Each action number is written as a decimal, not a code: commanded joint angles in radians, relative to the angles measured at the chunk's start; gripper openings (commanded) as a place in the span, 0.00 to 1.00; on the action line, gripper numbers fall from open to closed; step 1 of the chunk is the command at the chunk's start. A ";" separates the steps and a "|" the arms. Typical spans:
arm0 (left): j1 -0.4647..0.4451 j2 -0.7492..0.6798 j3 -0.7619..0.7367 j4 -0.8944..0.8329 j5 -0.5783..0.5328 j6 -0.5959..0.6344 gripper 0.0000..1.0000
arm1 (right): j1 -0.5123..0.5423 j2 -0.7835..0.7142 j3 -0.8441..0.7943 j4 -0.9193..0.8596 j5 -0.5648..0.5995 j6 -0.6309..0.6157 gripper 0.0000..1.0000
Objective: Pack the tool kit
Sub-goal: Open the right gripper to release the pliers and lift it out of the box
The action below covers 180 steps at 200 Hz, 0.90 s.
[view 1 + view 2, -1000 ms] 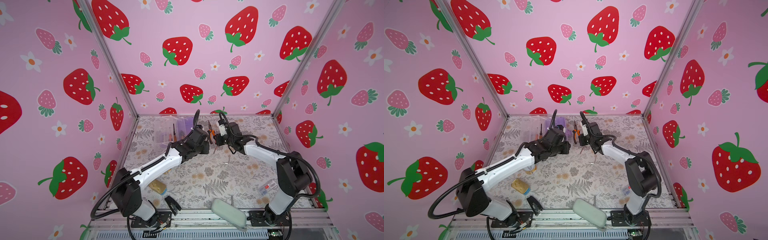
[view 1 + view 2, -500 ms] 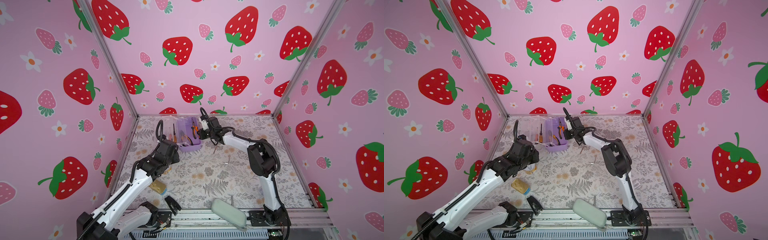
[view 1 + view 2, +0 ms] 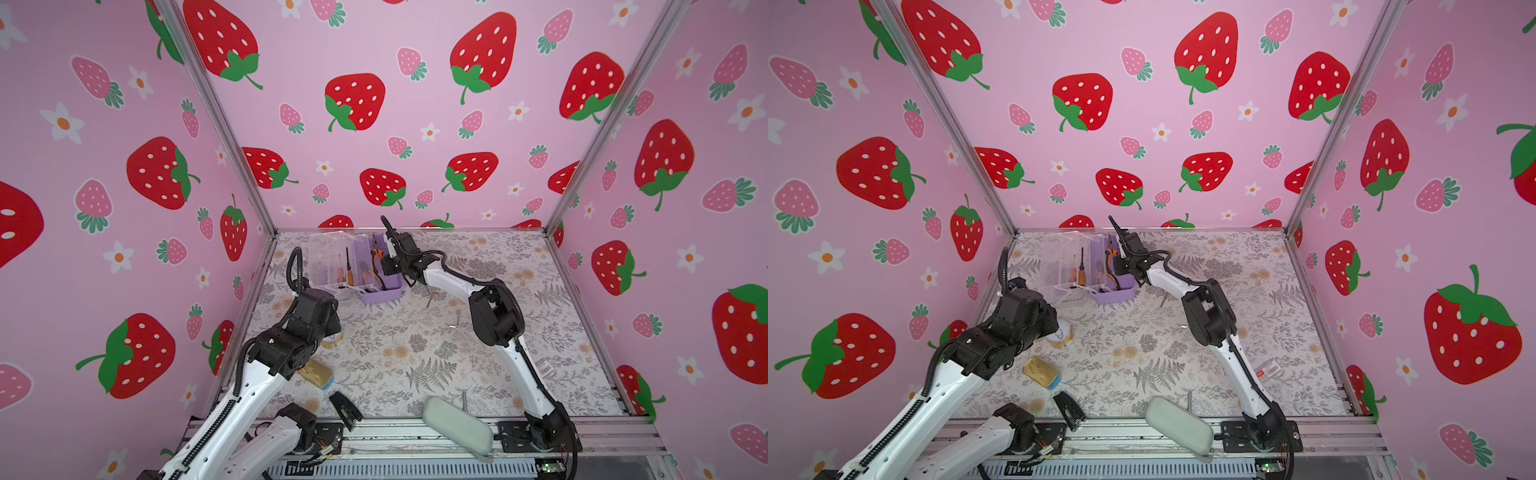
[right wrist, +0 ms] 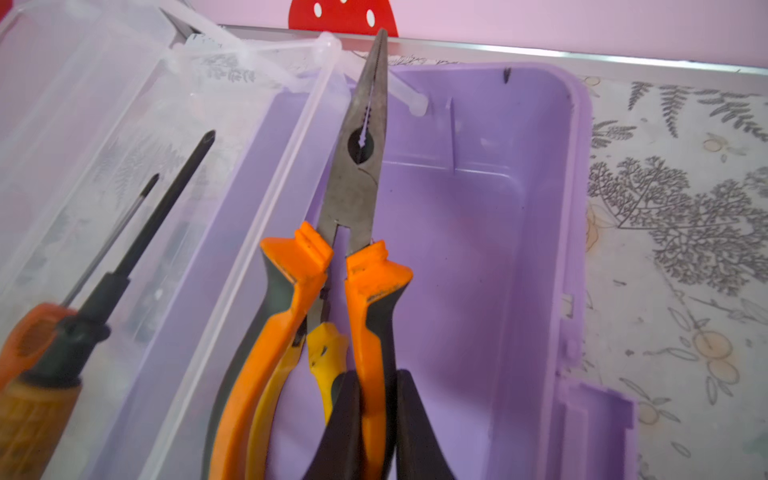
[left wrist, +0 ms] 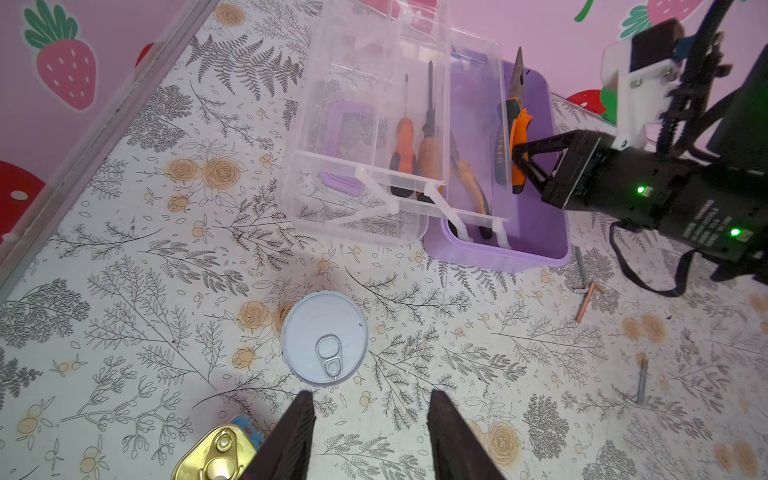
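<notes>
The tool kit lies open at the back: its lilac base (image 3: pixel 380 291) (image 5: pixel 540 232) beside the clear tray (image 3: pixel 332 257) (image 5: pixel 374 104), which holds two screwdrivers (image 5: pixel 409 153) (image 4: pixel 124 257). My right gripper (image 4: pixel 376 399) (image 3: pixel 381 266) is shut on one handle of the orange-handled pliers (image 4: pixel 357 187) (image 5: pixel 517 137), nose pointing away, over the base. A second pair of pliers (image 5: pixel 469 183) lies in the base under the tray's edge. My left gripper (image 5: pixel 370 415) hangs open and empty over the table, nearer than the kit. Hex keys (image 5: pixel 586 299) (image 3: pixel 430 297) lie loose on the table.
A round tin (image 5: pixel 324 336) (image 3: pixel 1060 332) stands just ahead of my left fingers, and a gold oblong tin (image 5: pixel 216 453) (image 3: pixel 316 372) lies beside them. A pale green pouch (image 3: pixel 457 424) and a black clip (image 3: pixel 345 411) sit at the front edge. The walls are close behind the kit.
My left arm has drawn back from the kit toward the near left and its jaws have opened. My right gripper has carried the pliers left, over the lilac base.
</notes>
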 commanded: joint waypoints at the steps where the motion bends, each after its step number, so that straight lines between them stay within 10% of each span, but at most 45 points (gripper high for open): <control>1: 0.007 -0.022 -0.013 -0.060 -0.051 -0.031 0.49 | 0.001 0.067 0.081 -0.074 0.080 0.032 0.11; 41: 0.011 -0.009 -0.004 -0.058 -0.042 -0.048 0.51 | 0.002 0.076 0.086 -0.063 0.090 0.042 0.38; 105: 0.011 0.080 0.006 -0.009 0.029 -0.057 0.51 | 0.001 -0.117 -0.127 0.031 0.094 0.025 0.40; 180: -0.119 0.227 0.045 0.072 0.062 -0.042 0.49 | 0.000 -0.605 -0.758 0.349 0.167 -0.027 0.46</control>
